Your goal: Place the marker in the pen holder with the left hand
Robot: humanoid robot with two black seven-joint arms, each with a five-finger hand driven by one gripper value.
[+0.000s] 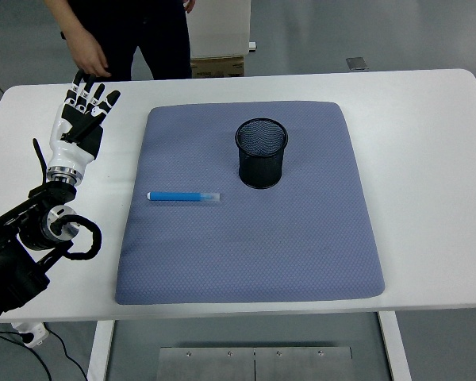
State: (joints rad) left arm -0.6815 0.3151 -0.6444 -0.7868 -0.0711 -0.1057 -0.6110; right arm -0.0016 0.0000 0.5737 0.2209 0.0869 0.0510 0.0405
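Nearest us, the mat (pixel 254 254) stops short of the table (pixel 428 159) edge. Our left hand (pixel 79 119) hovers spread, empty, left of marker (pixel 183 196) and holder (pixel 261 152).

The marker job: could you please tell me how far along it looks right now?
Nothing looks done yet. The blue marker lies flat on the grey mat, left of the black mesh pen holder. The left hand is open over the table's left side, holding nothing. Reaching, grasping and dropping the marker into the holder all remain.
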